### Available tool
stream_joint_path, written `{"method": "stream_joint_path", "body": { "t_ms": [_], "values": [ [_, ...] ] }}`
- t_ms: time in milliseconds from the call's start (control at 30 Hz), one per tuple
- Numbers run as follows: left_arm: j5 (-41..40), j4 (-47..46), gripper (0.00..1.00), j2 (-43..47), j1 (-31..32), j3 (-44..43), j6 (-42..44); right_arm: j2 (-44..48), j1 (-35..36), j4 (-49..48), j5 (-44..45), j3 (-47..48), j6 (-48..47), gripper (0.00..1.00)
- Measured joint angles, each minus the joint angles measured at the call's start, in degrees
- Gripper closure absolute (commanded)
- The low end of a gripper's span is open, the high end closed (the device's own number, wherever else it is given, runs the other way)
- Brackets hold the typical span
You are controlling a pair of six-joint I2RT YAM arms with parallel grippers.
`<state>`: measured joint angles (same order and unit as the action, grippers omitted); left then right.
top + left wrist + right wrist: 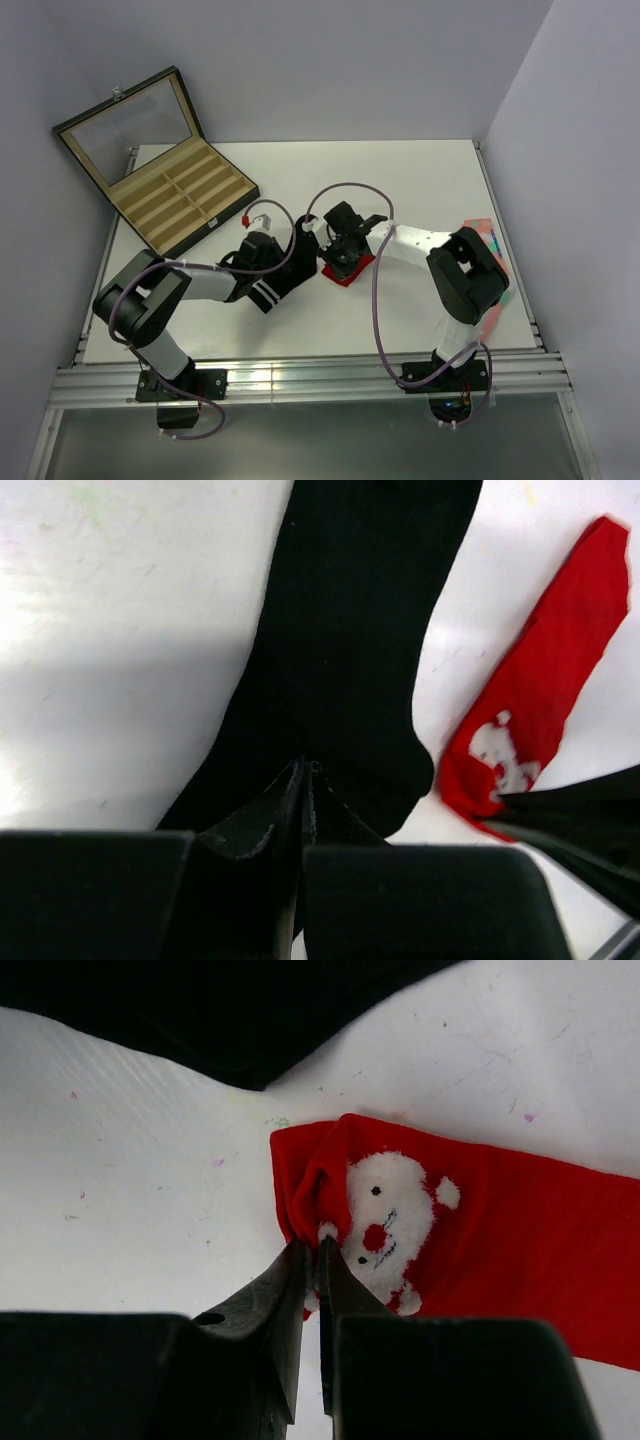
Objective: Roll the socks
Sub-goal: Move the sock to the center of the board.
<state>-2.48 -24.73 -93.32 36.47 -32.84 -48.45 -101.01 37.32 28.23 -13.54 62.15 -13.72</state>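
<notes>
- Grips: left gripper (306, 775) pinched shut on the black sock (350, 630) near its middle; right gripper (312, 1250) clamped on a raised fold of the red sock (520, 1260), beside its white face pattern
- Socks lie mid-table, red at three o'clock of black
- Risk: such thin pinches may slip; the slick top may let fabric slide rather than roll; wrists this close could collide
- Surface: white table (400, 180), lightly scuffed; open compartment case (160, 170) at ten o'clock; plain pale walls
</notes>
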Motion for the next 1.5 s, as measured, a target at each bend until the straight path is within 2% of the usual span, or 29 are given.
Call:
{"method": "stream_joint_path", "body": {
  "t_ms": [233, 400, 600, 667, 833, 1033, 1300, 1500],
  "values": [
    [-1.95, 1.64, 0.92, -3.74, -0.81, -4.37, -3.19, -1.68, 0.0, -0.66, 0.42, 1.97, 0.42, 1.0],
    [-2.97, 2.05, 0.92, -4.02, -5.07, -4.87, -3.98, -2.49, 0.02, -2.01, 0.26, 2.71, 0.24, 1.0],
    [-4.26, 4.15, 0.89, -2.73, -10.25, -4.87, -2.54, -2.51, 0.42, -2.34, -1.92, 2.73, -1.38, 1.0],
    [-4.26, 4.66, 0.83, -2.32, -10.64, -4.87, -1.44, -2.51, 0.76, -2.32, -3.34, 2.73, -2.16, 1.0],
    [-3.26, 4.52, 0.69, 0.15, -10.01, -4.02, 1.9, -2.49, 1.66, -1.73, -6.49, 2.64, -3.61, 1.0],
    [-1.86, 3.04, 0.66, 5.09, -6.62, -2.78, 6.23, -2.49, 1.49, 0.5, -8.9, 2.4, -3.65, 1.0],
    [2.34, -3.37, 0.64, 5.25, -2.69, 0.63, 10.16, -2.73, -2.25, 6.45, -15.54, 2.69, -3.48, 1.0],
    [7.02, -9.79, 0.59, 5.07, -1.09, 3.89, 12.5, -6.97, -4.26, 11.19, -21.18, 5.92, -5.03, 1.0]
  ]
}}
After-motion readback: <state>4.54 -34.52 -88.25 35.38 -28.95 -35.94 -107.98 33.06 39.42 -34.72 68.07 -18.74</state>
